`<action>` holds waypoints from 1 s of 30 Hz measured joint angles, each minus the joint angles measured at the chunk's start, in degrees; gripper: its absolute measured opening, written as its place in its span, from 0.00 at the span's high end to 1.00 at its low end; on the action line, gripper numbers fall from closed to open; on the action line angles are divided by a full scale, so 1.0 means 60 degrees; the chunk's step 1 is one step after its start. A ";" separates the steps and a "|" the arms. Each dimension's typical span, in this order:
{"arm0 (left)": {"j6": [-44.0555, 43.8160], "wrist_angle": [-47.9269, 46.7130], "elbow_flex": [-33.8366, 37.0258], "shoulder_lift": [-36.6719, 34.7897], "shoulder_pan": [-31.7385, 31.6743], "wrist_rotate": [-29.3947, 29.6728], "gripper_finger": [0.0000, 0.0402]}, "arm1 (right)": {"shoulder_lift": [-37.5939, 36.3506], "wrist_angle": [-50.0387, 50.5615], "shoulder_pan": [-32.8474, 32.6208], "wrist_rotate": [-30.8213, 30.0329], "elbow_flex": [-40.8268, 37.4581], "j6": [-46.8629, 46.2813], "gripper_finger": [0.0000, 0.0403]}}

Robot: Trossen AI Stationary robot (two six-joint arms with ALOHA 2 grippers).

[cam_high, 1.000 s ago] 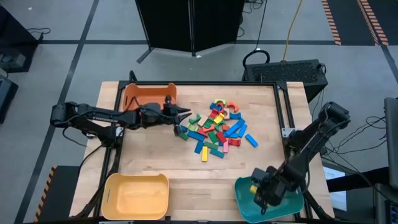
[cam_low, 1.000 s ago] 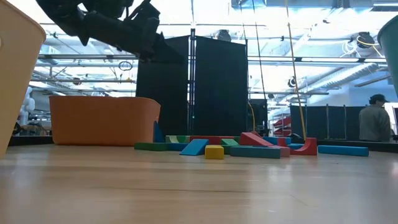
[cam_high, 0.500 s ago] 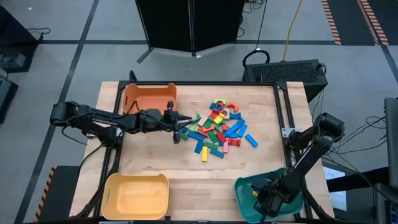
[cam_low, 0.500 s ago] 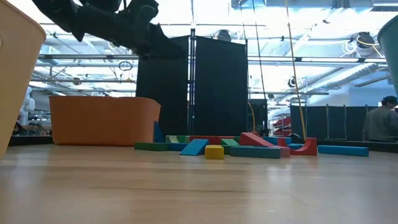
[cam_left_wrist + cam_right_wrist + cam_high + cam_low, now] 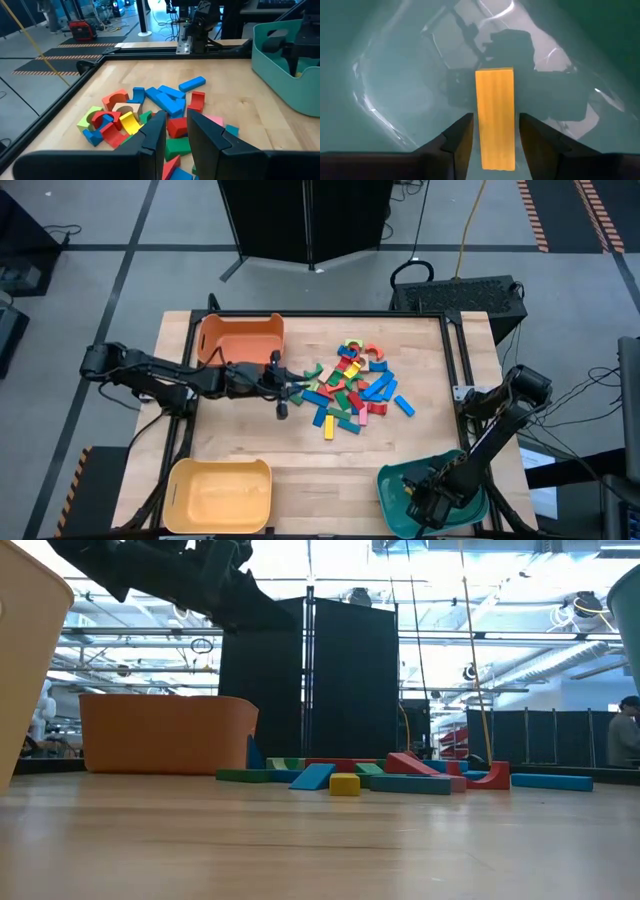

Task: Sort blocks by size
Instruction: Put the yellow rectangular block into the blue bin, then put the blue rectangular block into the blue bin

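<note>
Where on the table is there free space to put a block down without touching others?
The wood between the yellow bin and the teal bin is bare, and so is the strip below the orange bin. It is crowded at the block pile, where the left gripper hovers at the pile's left edge.

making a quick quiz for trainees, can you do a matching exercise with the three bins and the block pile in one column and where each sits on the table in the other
Seen from the high view.

Things:
1. orange bin
2. yellow bin
3. teal bin
4. pile of blocks

Places:
A. near right corner
B. middle of the table, towards the far side
C. far left corner
D. near left corner

Pairs: 1-C, 2-D, 3-A, 4-B
</note>
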State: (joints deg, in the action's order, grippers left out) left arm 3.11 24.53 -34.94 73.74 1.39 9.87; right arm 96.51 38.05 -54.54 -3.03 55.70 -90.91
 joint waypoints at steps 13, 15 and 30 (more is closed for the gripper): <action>0.0007 0.0002 0.0000 0.0003 0.0000 0.0146 0.80 | -0.0685 0.0010 0.0018 -0.0032 0.0000 0.0183 0.57; 0.0007 0.0007 0.0000 0.0001 0.0000 0.0147 0.80 | -0.0968 0.0084 0.0035 -0.0218 0.0000 0.0267 0.57; 0.0011 0.0000 0.0000 0.0003 -0.0002 0.0153 0.80 | -0.2617 0.1763 0.1019 -0.1326 0.0000 0.0826 0.57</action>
State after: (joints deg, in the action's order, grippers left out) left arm 3.18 24.53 -34.94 73.76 1.37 10.79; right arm 80.80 48.62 -48.43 -10.98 55.70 -85.96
